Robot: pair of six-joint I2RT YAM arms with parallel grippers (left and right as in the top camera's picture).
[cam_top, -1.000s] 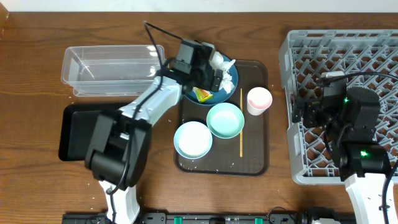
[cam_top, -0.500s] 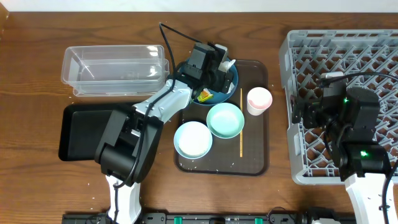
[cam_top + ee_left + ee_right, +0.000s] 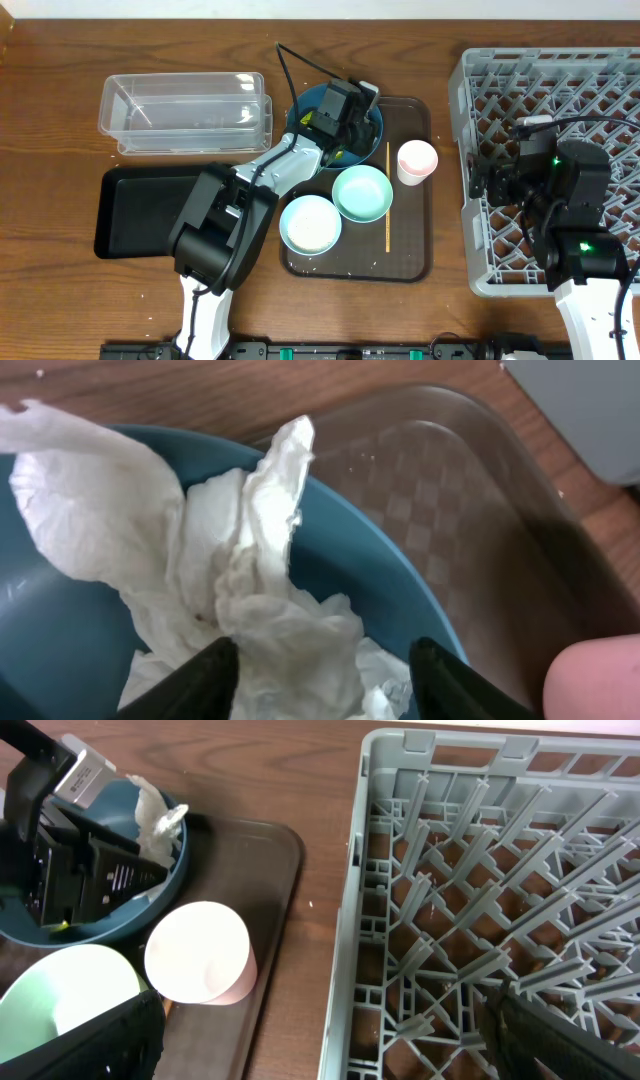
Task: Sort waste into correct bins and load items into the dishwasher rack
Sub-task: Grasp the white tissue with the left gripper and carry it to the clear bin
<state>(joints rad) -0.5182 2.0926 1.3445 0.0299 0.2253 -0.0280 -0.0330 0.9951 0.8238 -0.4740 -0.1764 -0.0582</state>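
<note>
Over the dark blue plate, the left hand is open, one finger on each side of the crumpled white tissue, nothing gripped yet as far as we can see. The left finger looks to touch the paper's lower folds. The other stands clear of the tissue, with a strip of plate showing.

The tissue lies heaped on the plate, one thin peak sticking up. We judge it very light, soft and springy. It should crush flat under the fingers, and a loose flap may tear or trail. Best hold is the thick bunched middle low down, not the thin peak or the wide flap. The plate beneath looks slick, so fingers scraping it may slide or nudge it.

The plate sits at the far left corner of the brown serving tray. The pink cup, mint-green bowl, pale bowl and chopstick share that tray.

The clear tub and black tray lie on the worktop to the left. We cannot tell which takes paper.

The right hand is wide open and empty, over the left side of the grey rack.
</note>
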